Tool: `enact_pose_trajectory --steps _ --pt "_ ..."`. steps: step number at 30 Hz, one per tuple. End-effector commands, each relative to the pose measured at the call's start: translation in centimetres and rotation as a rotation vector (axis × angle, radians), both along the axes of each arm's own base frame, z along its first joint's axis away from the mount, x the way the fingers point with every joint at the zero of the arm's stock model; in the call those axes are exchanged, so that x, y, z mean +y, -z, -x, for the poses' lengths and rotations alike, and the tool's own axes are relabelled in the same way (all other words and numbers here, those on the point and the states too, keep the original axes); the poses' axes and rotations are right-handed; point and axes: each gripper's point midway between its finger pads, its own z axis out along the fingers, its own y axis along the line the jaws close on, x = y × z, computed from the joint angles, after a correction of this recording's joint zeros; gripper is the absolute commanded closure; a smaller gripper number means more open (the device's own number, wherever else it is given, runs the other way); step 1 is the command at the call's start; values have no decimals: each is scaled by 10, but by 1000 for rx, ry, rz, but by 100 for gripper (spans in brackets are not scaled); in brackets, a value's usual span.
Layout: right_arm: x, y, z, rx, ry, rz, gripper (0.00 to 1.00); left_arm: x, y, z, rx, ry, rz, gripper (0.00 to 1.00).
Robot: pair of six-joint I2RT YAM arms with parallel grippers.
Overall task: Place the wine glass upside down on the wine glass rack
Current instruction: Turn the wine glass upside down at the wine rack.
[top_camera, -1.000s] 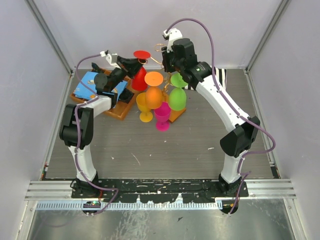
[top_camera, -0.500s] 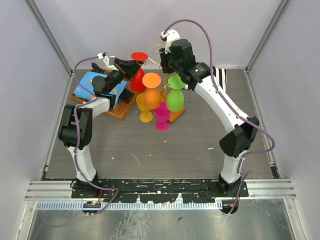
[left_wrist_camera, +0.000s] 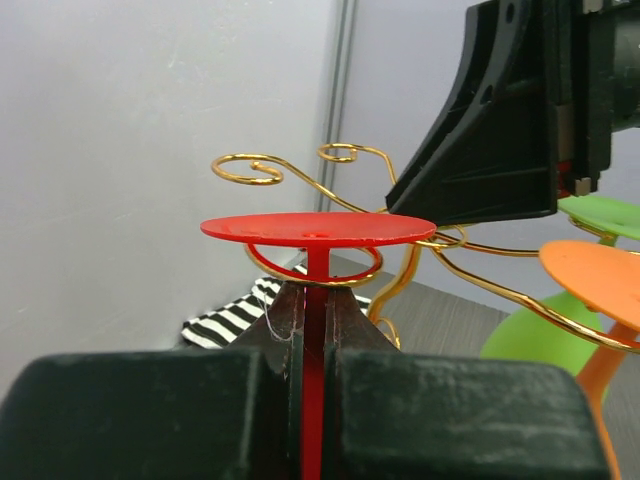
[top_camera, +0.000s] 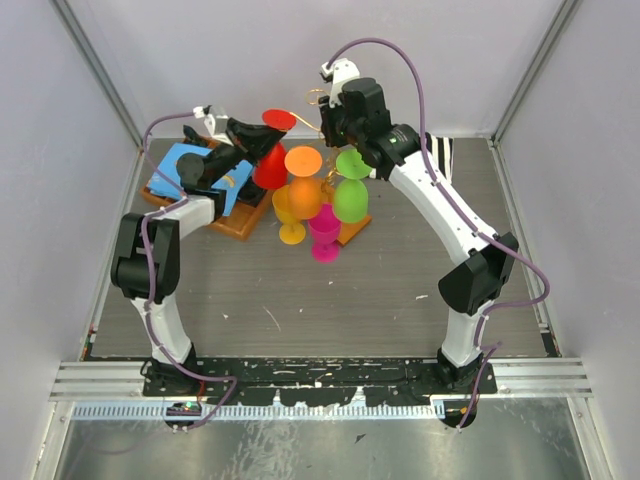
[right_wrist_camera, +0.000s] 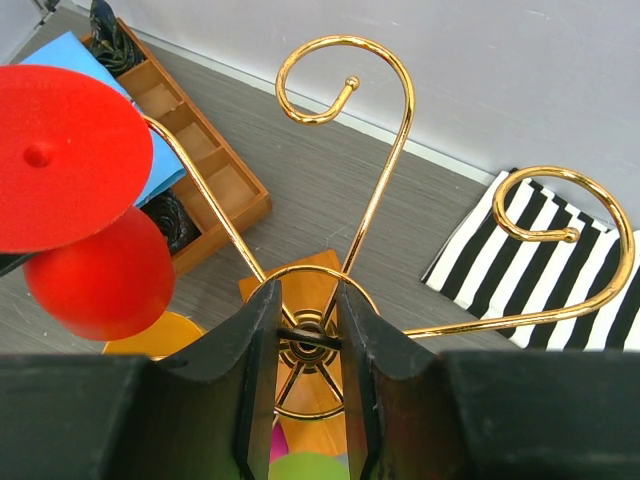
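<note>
Fingers (left_wrist_camera: 140, 420) on left pinch 1 wine glass (left_wrist_camera: 318, 228); 4 other glasses (top_camera: 307, 195).

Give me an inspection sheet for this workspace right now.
Surface: grey table, scuffed.
Job's things: red wine glass inverted, foot over a scroll of the wine glass rack; seating unclear.
Clutter: wooden tray with blue cloth; striped cloth; four other glasses at the rack.
Grippers: left tool shut on the glass stem; right tool clamps the rack's centre.
Cables: purple cables on both arms, no snag seen.
Surroundings: pale walls.
</note>
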Motion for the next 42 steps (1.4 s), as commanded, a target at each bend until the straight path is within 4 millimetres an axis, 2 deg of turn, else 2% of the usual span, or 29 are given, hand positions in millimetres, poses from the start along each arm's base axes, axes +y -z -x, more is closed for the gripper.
enact_pose_trajectory --steps 1,11,18,19,21,22,42 --pt "-1 8 1 28 -7 36 100 1 -28 26 -122 22 -14 100" --pt "0 8 0 29 -10 33 100 -13 -25 34 -139 89 -48 100" --pt "0 8 0 30 -11 35 100 -16 -19 30 -123 88 -46 100" --pt "0 8 0 29 -9 35 100 -15 -18 29 -121 85 -43 97" --pt "-1 9 0 32 -8 36 100 -15 -19 27 -115 78 -36 85" --pt "0 10 0 33 -9 37 100 -14 -18 27 -112 77 -35 83" --pt "0 11 0 34 -12 39 100 -7 -21 28 -107 53 -24 61"
